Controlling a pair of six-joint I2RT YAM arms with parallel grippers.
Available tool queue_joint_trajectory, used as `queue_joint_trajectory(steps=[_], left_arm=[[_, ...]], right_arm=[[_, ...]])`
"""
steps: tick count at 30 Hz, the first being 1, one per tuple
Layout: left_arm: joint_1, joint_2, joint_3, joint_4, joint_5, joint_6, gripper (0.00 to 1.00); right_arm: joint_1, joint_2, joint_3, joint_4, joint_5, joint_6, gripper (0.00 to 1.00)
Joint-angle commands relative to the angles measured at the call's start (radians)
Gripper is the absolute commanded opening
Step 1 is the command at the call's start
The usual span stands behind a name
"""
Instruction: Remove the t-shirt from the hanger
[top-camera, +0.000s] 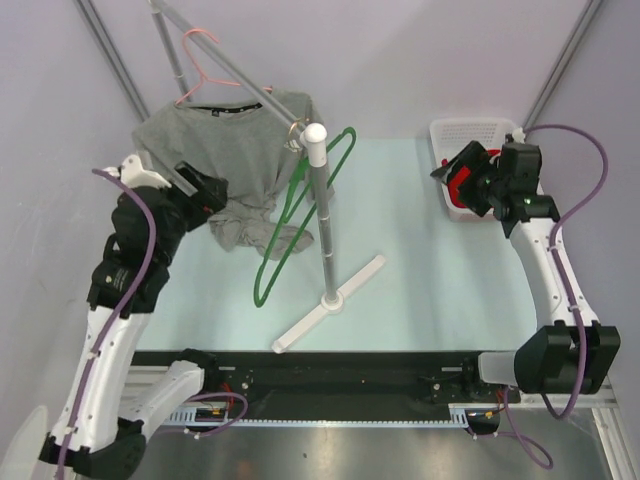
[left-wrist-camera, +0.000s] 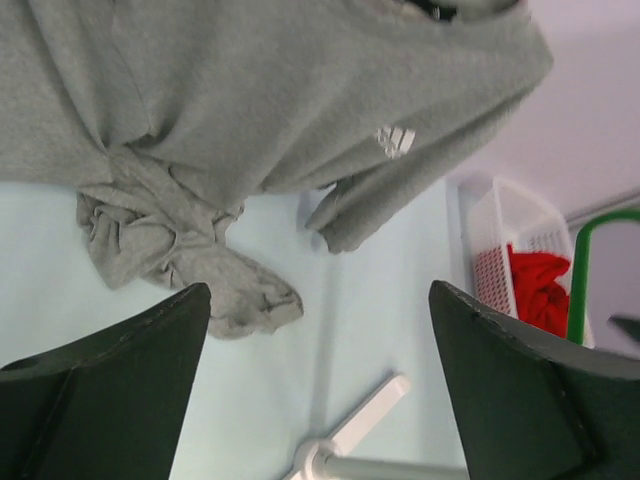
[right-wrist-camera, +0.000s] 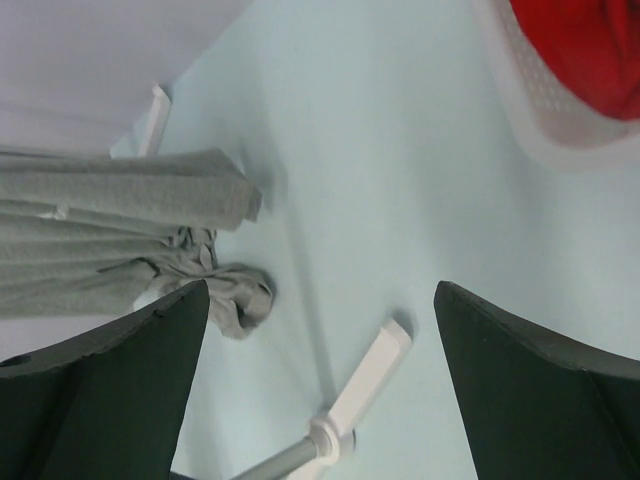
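Observation:
A grey t-shirt (top-camera: 235, 140) hangs on a pink hanger (top-camera: 205, 55) hooked over the rack's slanted bar, and its bunched lower end rests on the table. It also shows in the left wrist view (left-wrist-camera: 250, 100) and the right wrist view (right-wrist-camera: 120, 230). My left gripper (top-camera: 215, 195) is open and empty at the shirt's lower left edge; in its wrist view (left-wrist-camera: 318, 300) the shirt lies ahead of the fingers, not between them. My right gripper (top-camera: 445, 172) is open and empty over the basket at the far right, and in its wrist view (right-wrist-camera: 320, 300) nothing is between the fingers.
A green hanger (top-camera: 300, 210) hangs from the top of the grey rack pole (top-camera: 322, 220), which stands on a white cross base (top-camera: 330, 300). A white basket (top-camera: 470, 135) holding a red cloth (left-wrist-camera: 535, 285) sits at the back right.

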Motion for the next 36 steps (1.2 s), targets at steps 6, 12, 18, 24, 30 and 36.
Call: queue_joint_trajectory(steps=[6, 12, 18, 24, 30, 36], left_arm=[[0.283, 0.116, 0.066, 0.347, 0.396, -0.133, 0.80], [0.354, 0.260, 0.162, 0.424, 0.415, -0.130, 0.65], [0.379, 0.346, 0.217, 0.641, 0.423, -0.154, 0.50], [0.379, 0.534, 0.461, 0.614, 0.446, -0.013, 0.39], [0.381, 0.633, 0.563, 0.585, 0.390, 0.128, 0.36], [0.379, 0.671, 0.589, 0.557, 0.403, 0.250, 0.44]], right_arm=[[0.114, -0.146, -0.175, 0.088, -0.054, -0.004, 1.00], [0.177, -0.191, -0.237, 0.082, -0.122, -0.025, 1.00], [0.180, -0.253, -0.288, 0.059, -0.136, -0.037, 1.00], [0.180, -0.336, -0.325, 0.039, -0.130, -0.025, 1.00], [0.180, -0.415, -0.354, 0.025, -0.100, -0.004, 1.00], [0.180, -0.438, -0.357, -0.003, -0.113, -0.001, 1.00]])
